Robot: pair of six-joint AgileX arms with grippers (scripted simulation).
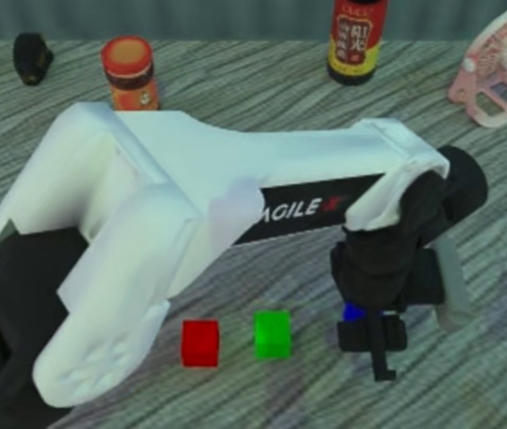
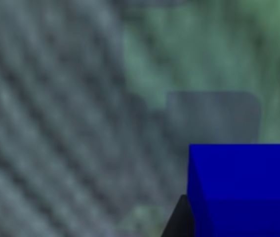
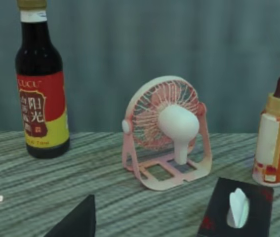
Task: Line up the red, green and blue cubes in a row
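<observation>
The red cube [image 1: 200, 343] and the green cube [image 1: 273, 334] sit side by side near the table's front edge, a small gap between them. To the right of the green one, the blue cube [image 1: 353, 312] shows only as a sliver under my left gripper [image 1: 371, 338], which is shut on it. In the left wrist view the blue cube [image 2: 243, 190] fills the corner, with one dark finger [image 2: 181, 219] pressed against its side; the other finger is out of view. My right gripper [image 3: 140, 231] is parked out of the top view, open and holding nothing.
Along the back stand a red-lidded jar [image 1: 130, 71], a dark sauce bottle [image 1: 356, 40], a pink fan [image 1: 501, 71] and a small black object [image 1: 31, 56]. The right wrist view also shows a black tissue box [image 3: 236, 210] and an orange bottle [image 3: 274, 138].
</observation>
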